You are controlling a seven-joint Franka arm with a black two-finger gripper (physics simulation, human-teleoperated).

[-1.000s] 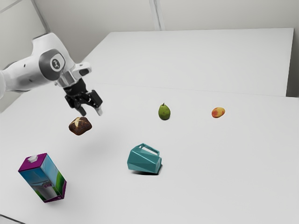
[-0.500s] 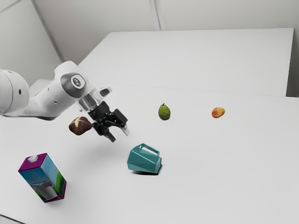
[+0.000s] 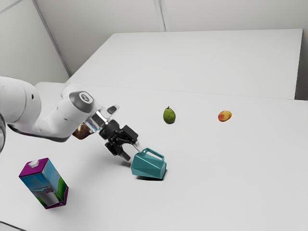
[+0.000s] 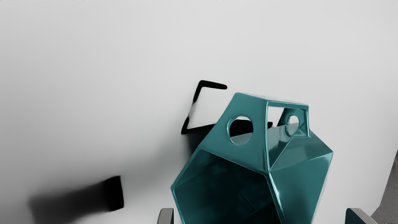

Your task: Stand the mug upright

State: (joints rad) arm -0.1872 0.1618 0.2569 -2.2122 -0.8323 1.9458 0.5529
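Gaping open by the mug (image 3: 149,167) is the end effector (image 3: 134,153); brown lump (image 3: 81,133) partly hidden.

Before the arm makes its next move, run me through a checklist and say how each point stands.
1. Pincer open: ok, fingers apart.
2. Mug lined up: ok, it appears between the fingertips in the wrist view.
3. Mug gripped: not ok, the fingers are not closed on it.
4. Mug upright: not ok, it lies on its side, handle up, mouth toward the pincer.
5. Fingers not touching the rim: cannot tell.
6. Carton and pear away from the mug: ok.
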